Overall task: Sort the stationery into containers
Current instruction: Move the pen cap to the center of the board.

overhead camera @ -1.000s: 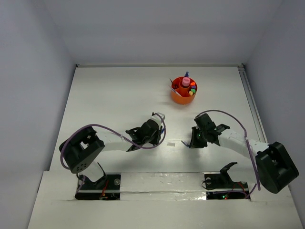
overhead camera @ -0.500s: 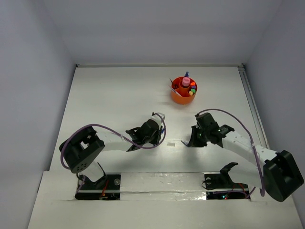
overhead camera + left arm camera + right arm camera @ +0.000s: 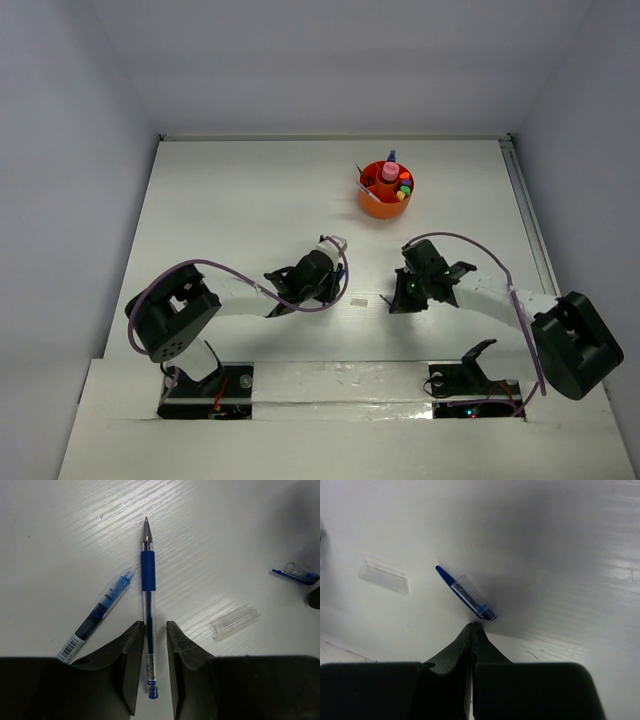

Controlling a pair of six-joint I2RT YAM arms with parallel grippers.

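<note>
Beside a loose ink refill (image 3: pixel 100 612), the blue pen (image 3: pixel 148 570) lies flat toward the desk's (image 3: pixel 230 200) near edge. Its barrel sits between the fingers of the left gripper (image 3: pixel 154 626), which stand apart, not clamped. Best to centre on the barrel, then close squarely. Rightward lie a clear cap (image 3: pixel 235 622) and a blue cap (image 3: pixel 467 594). The right gripper (image 3: pixel 471 626) is pinched together on nothing just beside the blue cap. The orange tub (image 3: pixel 378 208) stands well apart, toward the far edge. The desk is white and wood-grained, walled in pale grey.
</note>
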